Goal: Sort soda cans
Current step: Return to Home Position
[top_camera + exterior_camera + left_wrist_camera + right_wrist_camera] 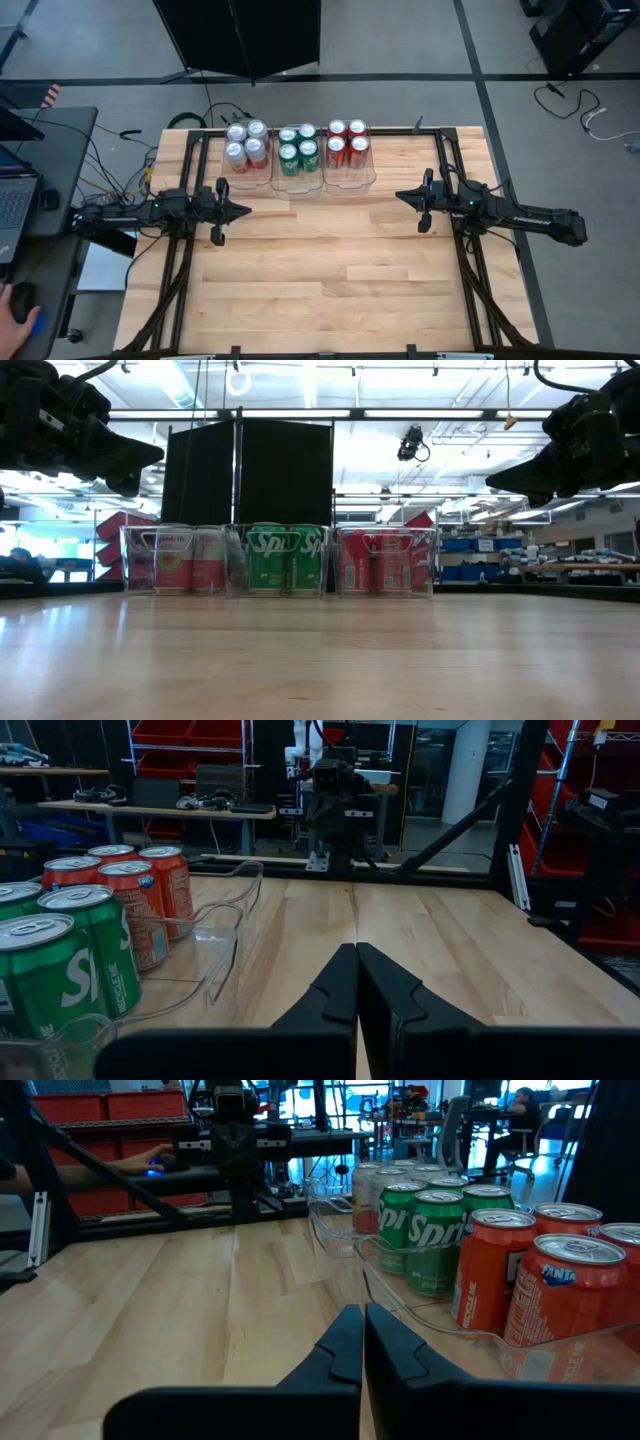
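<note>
showing only front soda cans (285, 560), low view

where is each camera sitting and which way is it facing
High view: above the table, facing straight down; shows left gripper and right gripper.
Low view: table-top height, facing the soda cans in clear bins; grippers at upper corners.
Left wrist view: on the left wrist, facing the right gripper past its own shut fingers.
Right wrist view: mirrored, facing the left gripper.
Shared: both wrist views catch the cans.
</note>
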